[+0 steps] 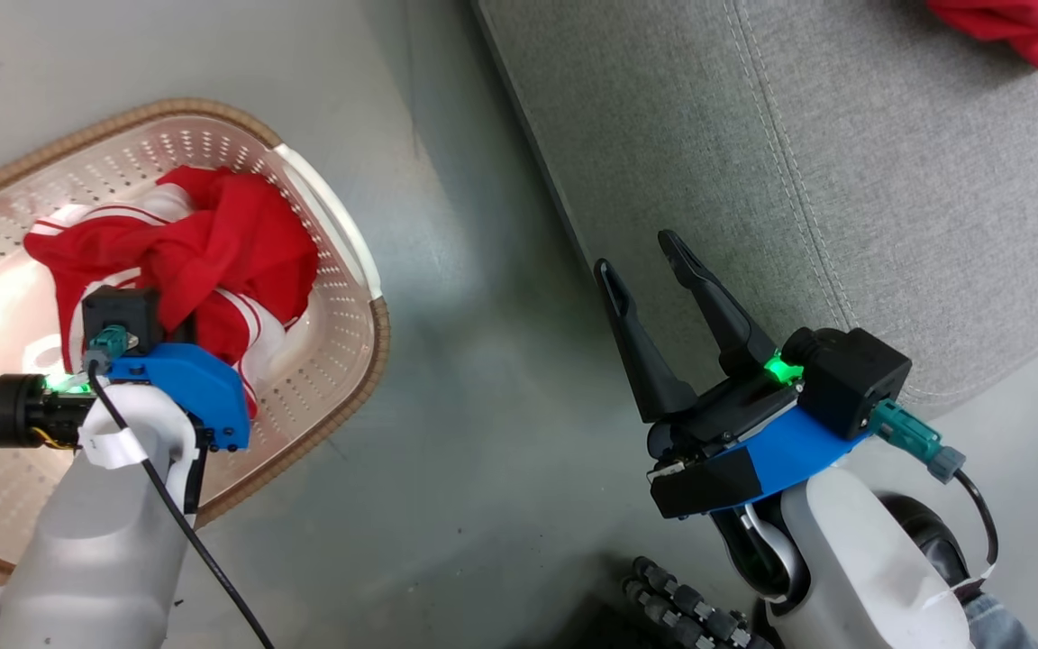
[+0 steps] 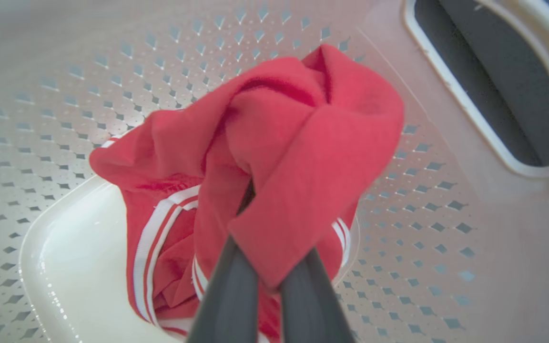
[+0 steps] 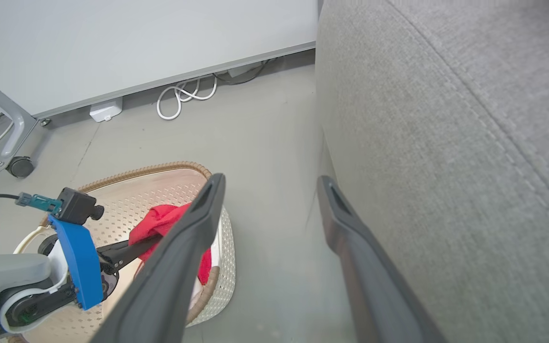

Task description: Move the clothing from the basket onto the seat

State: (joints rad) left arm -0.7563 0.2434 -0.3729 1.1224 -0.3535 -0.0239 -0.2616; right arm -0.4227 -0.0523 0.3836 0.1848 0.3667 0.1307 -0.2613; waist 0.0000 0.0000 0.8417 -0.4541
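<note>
Grey floor (image 1: 483,406): red white-striped clothing (image 2: 303,143) crumpled in basket (image 2: 160,62), clamped by left fingers (image 2: 229,295); right fingers (image 1: 641,347) apart.

The basket (image 2: 65,267) is glossy perforated plastic; the clothing (image 2: 303,143) is soft matt cloth; the seat (image 1: 843,180) is rough woven fabric.

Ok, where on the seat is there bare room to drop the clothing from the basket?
The seat is bare from its front edge by the right gripper past the stitched seam; only the far corner holds a red garment. The floor between basket and seat is bare. The basket's middle is crowded with clothing.
</note>
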